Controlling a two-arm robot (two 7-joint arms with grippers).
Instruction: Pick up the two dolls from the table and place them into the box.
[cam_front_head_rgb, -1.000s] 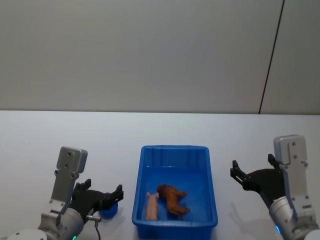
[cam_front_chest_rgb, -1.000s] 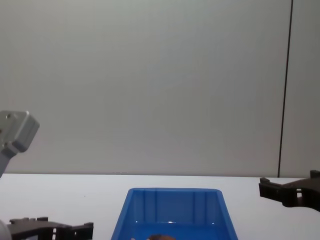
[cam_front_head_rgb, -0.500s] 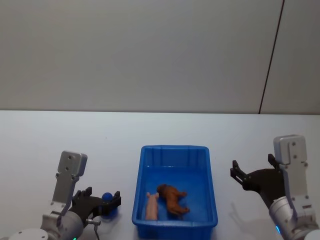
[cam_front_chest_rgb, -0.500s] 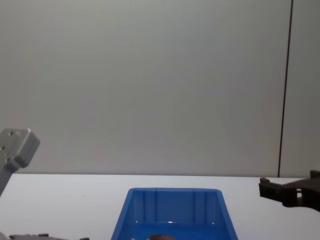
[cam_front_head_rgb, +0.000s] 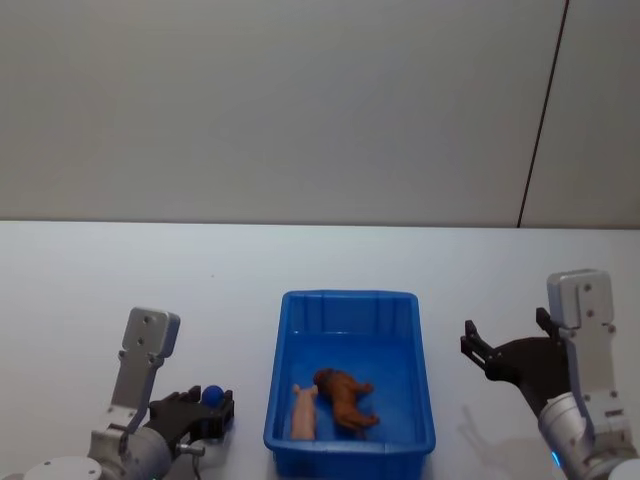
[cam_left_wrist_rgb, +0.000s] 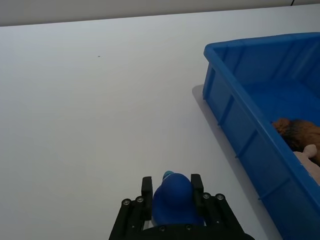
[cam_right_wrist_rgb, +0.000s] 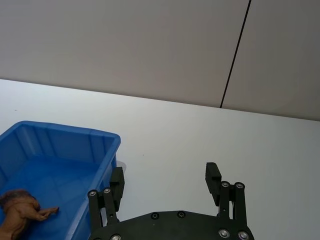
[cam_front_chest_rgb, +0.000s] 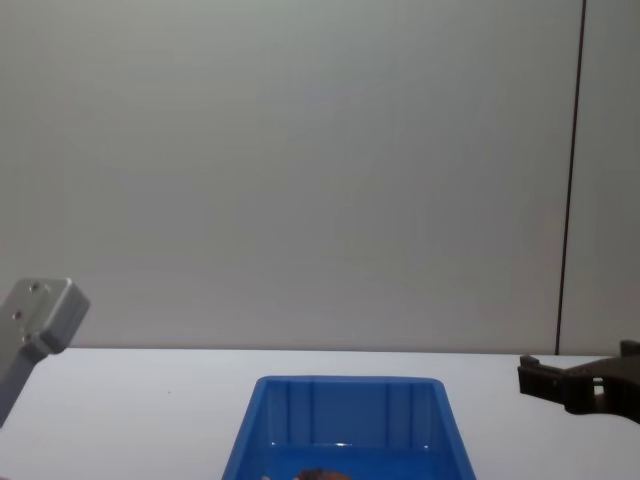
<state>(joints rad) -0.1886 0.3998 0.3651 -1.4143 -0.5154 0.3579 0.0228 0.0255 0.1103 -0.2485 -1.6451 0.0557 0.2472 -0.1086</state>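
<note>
1. Already in the head view, the bright blue rectangular plastic bin (cam_front_head_rgb: 350, 375) sits at the lower centre of the frame on the flat white surface (cam_front_head_rgb: 130, 270). Inside it, toward the lower edge, lie the pale pink soft toy figure (cam_front_head_rgb: 303, 412) and, just to its right and touching it or nearly so, the dark brown lumpy soft toy figure (cam_front_head_rgb: 343, 397). At lower left the left end effector (cam_front_head_rgb: 203, 408) holds a small round dark blue object (cam_front_head_rgb: 212, 395) between its black fingers, just left of the bin. At lower right the right end effector (cam_front_head_rgb: 504, 343) hovers beside the bin with its fingers spread wide and nothing between them.

2. Next, the left wrist view: the left end effector (cam_left_wrist_rgb: 171, 186) sits at the bottom centre, closed narrowly on the dark blue object (cam_left_wrist_rgb: 173, 200). The bin (cam_left_wrist_rgb: 235, 140) fills the right side; the brown toy (cam_left_wrist_rgb: 299, 134) and a part of the pink toy (cam_left_wrist_rgb: 311, 160) show over its rim at the right edge.

3. Then the right wrist view: the right end effector (cam_right_wrist_rgb: 165, 182) at the bottom stands wide apart above bare surface (cam_right_wrist_rgb: 210, 135). The bin (cam_right_wrist_rgb: 60, 150) is at lower left, the brown toy (cam_right_wrist_rgb: 20, 210) in its lower left corner.

4. Lastly the chest view: the bin (cam_front_chest_rgb: 345, 420) is at bottom centre, and the right end effector (cam_front_chest_rgb: 575, 378) reaches in from the right edge; its spread cannot be judged from this side.
</note>
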